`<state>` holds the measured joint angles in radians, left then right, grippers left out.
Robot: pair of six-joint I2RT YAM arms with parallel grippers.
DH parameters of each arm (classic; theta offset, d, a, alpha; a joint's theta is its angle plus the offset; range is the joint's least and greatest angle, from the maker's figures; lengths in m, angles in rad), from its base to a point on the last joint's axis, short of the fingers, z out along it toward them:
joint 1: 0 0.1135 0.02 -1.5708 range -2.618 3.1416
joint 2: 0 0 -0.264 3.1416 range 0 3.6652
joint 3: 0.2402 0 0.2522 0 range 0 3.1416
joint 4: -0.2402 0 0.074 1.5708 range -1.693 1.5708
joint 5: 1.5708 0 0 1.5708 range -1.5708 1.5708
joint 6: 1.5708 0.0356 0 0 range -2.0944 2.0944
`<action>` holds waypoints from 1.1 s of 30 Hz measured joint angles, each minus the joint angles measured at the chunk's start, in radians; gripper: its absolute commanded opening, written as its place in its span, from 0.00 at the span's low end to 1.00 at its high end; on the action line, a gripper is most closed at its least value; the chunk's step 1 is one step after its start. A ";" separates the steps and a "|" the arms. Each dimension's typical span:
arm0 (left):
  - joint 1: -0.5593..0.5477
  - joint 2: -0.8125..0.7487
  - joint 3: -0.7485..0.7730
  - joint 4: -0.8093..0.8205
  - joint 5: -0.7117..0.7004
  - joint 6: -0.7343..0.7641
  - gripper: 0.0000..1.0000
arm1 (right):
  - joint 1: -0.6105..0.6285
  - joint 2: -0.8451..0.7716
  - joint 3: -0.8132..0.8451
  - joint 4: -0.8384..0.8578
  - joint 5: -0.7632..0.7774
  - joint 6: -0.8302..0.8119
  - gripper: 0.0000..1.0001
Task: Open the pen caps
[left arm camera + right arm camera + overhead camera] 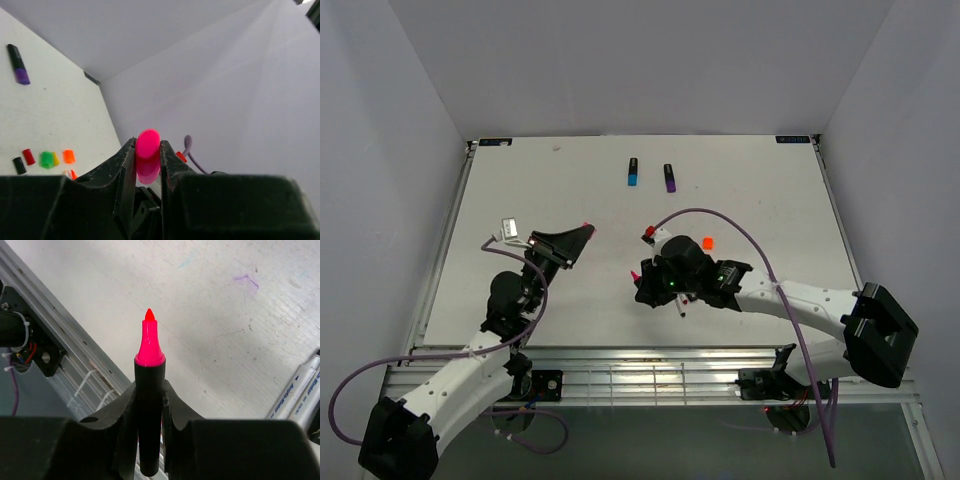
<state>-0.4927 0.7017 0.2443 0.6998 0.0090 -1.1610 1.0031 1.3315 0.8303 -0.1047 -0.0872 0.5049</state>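
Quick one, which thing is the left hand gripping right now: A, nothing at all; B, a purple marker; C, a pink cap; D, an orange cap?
C, since the left wrist view shows the left hand shut on a pink cap, which pokes up between its two fingers.

A robotics lab cell: white table (740, 170) boxed in by plain white walls (640, 60), aluminium rails (650, 378) along its front.
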 measured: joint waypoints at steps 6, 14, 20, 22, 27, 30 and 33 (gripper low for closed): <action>0.000 0.218 0.157 -0.110 0.095 0.095 0.00 | 0.009 0.013 0.001 -0.055 0.114 0.011 0.08; 0.000 0.566 0.368 -0.310 0.259 0.225 0.00 | -0.004 0.103 0.016 -0.141 0.237 0.065 0.08; 0.000 0.737 0.469 -0.378 0.333 0.298 0.00 | -0.004 0.104 -0.012 -0.148 0.277 0.110 0.08; 0.000 0.806 0.504 -0.378 0.355 0.316 0.00 | -0.004 0.105 -0.028 -0.148 0.276 0.121 0.08; 0.000 0.949 0.540 -0.378 0.388 0.351 0.00 | -0.004 0.128 -0.047 -0.146 0.276 0.142 0.08; 0.000 1.023 0.551 -0.378 0.412 0.369 0.02 | -0.004 0.139 -0.053 -0.138 0.277 0.147 0.08; 0.000 1.088 0.573 -0.378 0.434 0.388 0.03 | -0.005 0.156 -0.053 -0.130 0.280 0.148 0.08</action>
<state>-0.4927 1.7897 0.8177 0.3218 0.4431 -0.7731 0.9985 1.4879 0.7773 -0.2352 0.1925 0.6525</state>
